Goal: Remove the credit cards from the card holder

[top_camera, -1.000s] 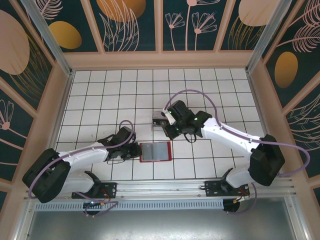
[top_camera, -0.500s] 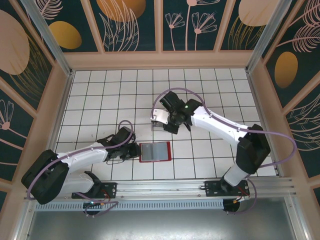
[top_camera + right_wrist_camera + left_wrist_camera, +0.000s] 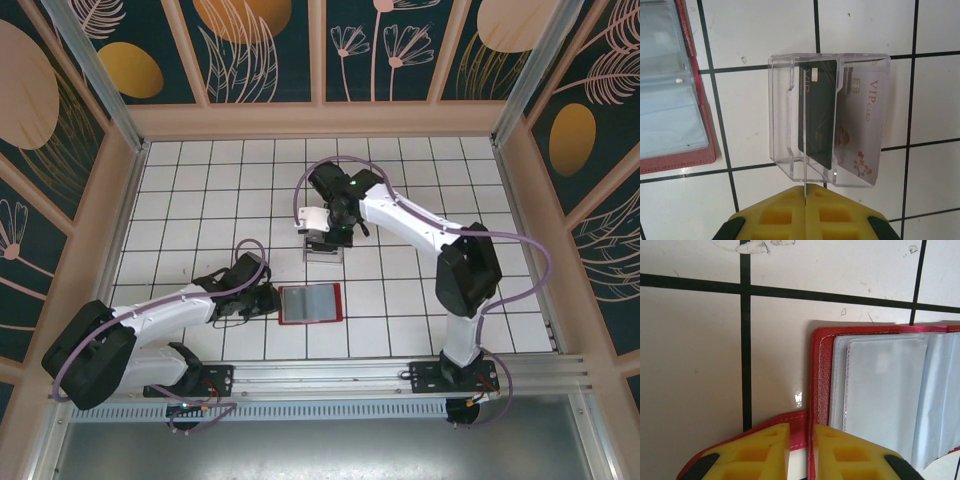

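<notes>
The card holder (image 3: 311, 303) lies open on the tiles, red-edged with clear sleeves (image 3: 890, 390). My left gripper (image 3: 268, 300) is at its left edge, yellow fingers (image 3: 765, 450) shut on the red tab and the holder's border (image 3: 819, 390). My right gripper (image 3: 805, 200) is shut on a thin credit card (image 3: 804, 172), seen edge-on. It holds that card upright over a clear plastic box (image 3: 782, 125). In the box stand a dark card (image 3: 819, 115) and a white VIP card (image 3: 865, 125). From above, the right gripper (image 3: 325, 235) hangs over the box (image 3: 323, 253).
The open holder's corner (image 3: 700, 150) lies just left of the clear box in the right wrist view. White tiled floor with black grid lines surrounds both. Wooden walls (image 3: 120, 200) enclose the workspace on three sides.
The right arm has swung left and farther back, carrying the card over the clear box. The left gripper and the card holder have stayed put.
</notes>
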Controlling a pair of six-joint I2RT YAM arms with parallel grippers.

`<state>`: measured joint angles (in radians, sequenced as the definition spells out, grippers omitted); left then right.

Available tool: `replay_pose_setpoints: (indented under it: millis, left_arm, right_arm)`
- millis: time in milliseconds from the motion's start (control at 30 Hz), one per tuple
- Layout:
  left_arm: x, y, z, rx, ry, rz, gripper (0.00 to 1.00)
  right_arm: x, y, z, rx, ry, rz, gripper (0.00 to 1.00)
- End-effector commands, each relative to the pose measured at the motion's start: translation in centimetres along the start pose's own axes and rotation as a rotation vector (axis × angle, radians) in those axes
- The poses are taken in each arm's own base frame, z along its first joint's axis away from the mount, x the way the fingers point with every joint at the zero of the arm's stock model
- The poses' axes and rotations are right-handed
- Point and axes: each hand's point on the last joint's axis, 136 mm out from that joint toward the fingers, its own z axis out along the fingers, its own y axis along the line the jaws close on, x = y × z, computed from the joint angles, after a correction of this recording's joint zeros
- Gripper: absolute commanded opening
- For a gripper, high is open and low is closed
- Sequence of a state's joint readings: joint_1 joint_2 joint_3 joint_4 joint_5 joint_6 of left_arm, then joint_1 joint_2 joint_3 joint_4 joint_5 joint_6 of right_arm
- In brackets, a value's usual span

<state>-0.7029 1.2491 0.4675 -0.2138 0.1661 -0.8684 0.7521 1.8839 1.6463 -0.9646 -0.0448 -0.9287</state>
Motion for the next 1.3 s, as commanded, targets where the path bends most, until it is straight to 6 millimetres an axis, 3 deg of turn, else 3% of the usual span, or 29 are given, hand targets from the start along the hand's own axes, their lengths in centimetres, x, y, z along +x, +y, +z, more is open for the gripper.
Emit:
replay_pose_setpoints:
  millis: [0, 567, 867, 1033, 1267]
  left_arm:
    - [-0.2, 0.2, -0.2, -0.021, -0.013, 0.016, 0.21]
    - [-0.1, 0.2, -0.2, -0.007, -0.015, 0.014, 0.22]
    - [0.0, 0.3, -0.3, -0.009, -0.017, 0.011, 0.22]
    - [0.0, 0.2, -0.3, -0.011, -0.011, 0.010, 0.22]
    - [0.0, 0.3, -0.3, -0.012, -0.012, 0.010, 0.22]
  right_arm:
    - [0.8, -0.1, 0.4, -0.027, 0.054, -0.051, 0.00]
    - [1.1, -0.5, 4.3, -0.084, 0.090, -0.052, 0.00]
    - [0.7, -0.3, 5.2, -0.099, 0.080, -0.051, 0.16]
    - [0.9, -1.4, 5.4, -0.029, 0.085, -0.046, 0.26]
    - [0.9, -3.2, 4.2, 0.108, 0.087, -0.053, 0.28]
